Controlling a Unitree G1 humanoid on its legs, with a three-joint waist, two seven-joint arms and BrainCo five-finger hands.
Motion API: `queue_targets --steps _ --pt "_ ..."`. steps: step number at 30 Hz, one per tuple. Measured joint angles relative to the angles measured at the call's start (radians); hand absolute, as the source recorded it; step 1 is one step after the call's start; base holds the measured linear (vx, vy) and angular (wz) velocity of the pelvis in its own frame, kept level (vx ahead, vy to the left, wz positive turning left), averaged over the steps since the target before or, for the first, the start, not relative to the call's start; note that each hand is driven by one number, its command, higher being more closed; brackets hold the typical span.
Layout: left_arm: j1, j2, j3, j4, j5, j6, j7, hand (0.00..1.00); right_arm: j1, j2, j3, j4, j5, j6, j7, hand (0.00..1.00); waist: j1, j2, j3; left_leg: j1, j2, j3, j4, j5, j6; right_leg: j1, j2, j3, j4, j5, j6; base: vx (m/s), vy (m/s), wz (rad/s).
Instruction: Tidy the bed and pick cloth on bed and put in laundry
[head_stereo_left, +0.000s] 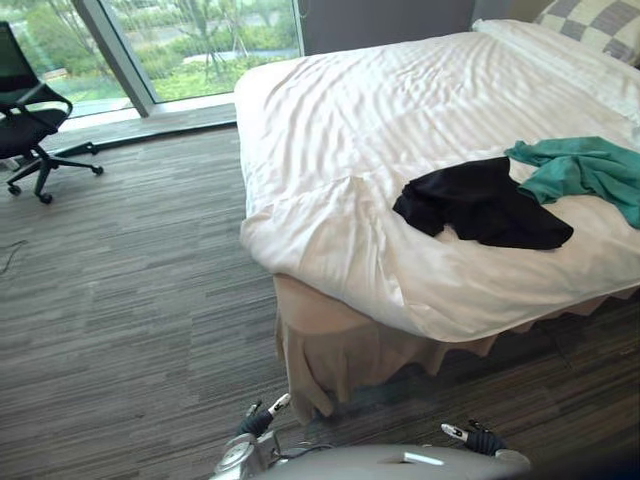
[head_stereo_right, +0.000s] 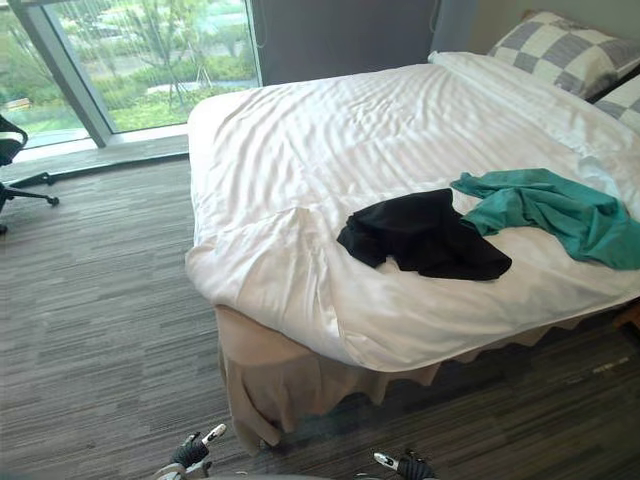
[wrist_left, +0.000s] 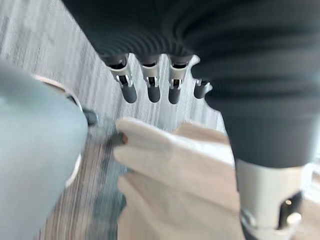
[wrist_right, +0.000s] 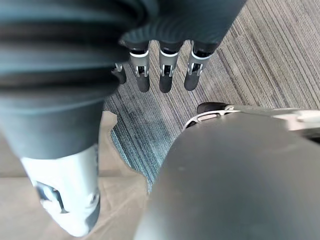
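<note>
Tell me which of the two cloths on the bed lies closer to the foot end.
The black cloth: it lies nearer the foot end of the bed, while the teal cloth sits beside it, toward the checked pillow.

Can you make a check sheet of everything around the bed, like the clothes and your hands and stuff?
Surface: white duvet covers the bed, lightly wrinkled, with a beige skirt hanging below.
Job's things: black cloth lies crumpled near the bed's front edge. The teal cloth lies beside it, toward the pillows, and their edges meet.
Clutter: nothing seen.
Hands: left hand and right hand are low over the floor, fingers straight, holding nothing.
Cables: a thin black cable on the carpet, near the office chair.
Surroundings: grey striped carpet, black office chair by the window, checked pillow at the bed's head.
</note>
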Motion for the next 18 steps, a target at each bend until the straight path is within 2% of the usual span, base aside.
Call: queue_targets --steps 2,3,5,6,10,15,18 --pt "-0.003 0.005 -0.058 -0.001 -0.057 -0.047 -0.012 0.00 0.000 0.000 0.000 0.000 0.002 0.001 -0.005 0.00 0.000 0.000 0.000 0.012 0.003 0.001 -0.026 0.015 -0.006 0.000 0.008 0.000 0.000 0.000 0.000 0.00 -0.072 -0.05" --pt "-0.003 0.006 -0.076 -0.001 -0.149 -0.075 -0.002 0.00 -0.001 0.001 0.001 -0.001 0.003 0.002 -0.008 0.00 -0.001 0.000 0.000 0.024 0.003 0.001 -0.042 0.024 -0.009 0.000 0.014 -0.002 0.001 0.000 0.000 -0.03 -0.057 -0.05" --pt "-0.005 0.004 -0.094 -0.001 -0.235 -0.091 0.020 0.00 0.000 0.001 0.001 -0.001 0.004 0.003 -0.010 0.00 -0.002 0.003 -0.004 0.028 0.003 0.000 -0.048 0.027 -0.009 0.001 0.017 -0.005 0.001 0.000 0.000 -0.04 -0.034 0.02" --pt "-0.014 -0.002 -0.097 -0.004 -0.333 -0.097 0.053 0.00 -0.001 0.001 0.001 -0.004 0.014 0.008 -0.012 0.00 -0.004 0.003 -0.004 0.027 0.003 -0.003 -0.058 0.036 -0.006 0.000 0.017 -0.014 0.000 -0.001 0.000 -0.03 -0.024 0.09" --pt "-0.021 -0.005 -0.083 -0.005 -0.457 -0.110 0.132 0.00 0.000 0.004 -0.002 -0.004 0.035 0.023 -0.026 0.00 -0.002 0.000 -0.004 0.024 0.001 -0.017 -0.066 0.045 -0.002 0.000 0.014 -0.029 0.000 -0.001 -0.001 -0.05 -0.019 0.11" --pt "0.005 -0.002 0.130 -0.060 -0.645 -0.197 0.243 0.00 0.002 0.010 -0.037 -0.008 0.074 0.034 -0.033 0.00 0.000 -0.006 -0.008 0.008 -0.009 -0.031 -0.071 0.050 0.005 -0.002 0.007 -0.054 -0.005 -0.005 -0.006 -0.04 0.002 0.10" --pt "0.018 0.004 0.220 -0.115 -0.663 -0.256 0.295 0.00 0.006 0.011 -0.041 -0.008 0.091 0.044 -0.038 0.00 0.007 -0.009 -0.012 0.002 -0.011 -0.042 -0.071 0.052 0.007 0.000 0.004 -0.065 -0.009 -0.005 -0.006 0.00 0.001 0.13"
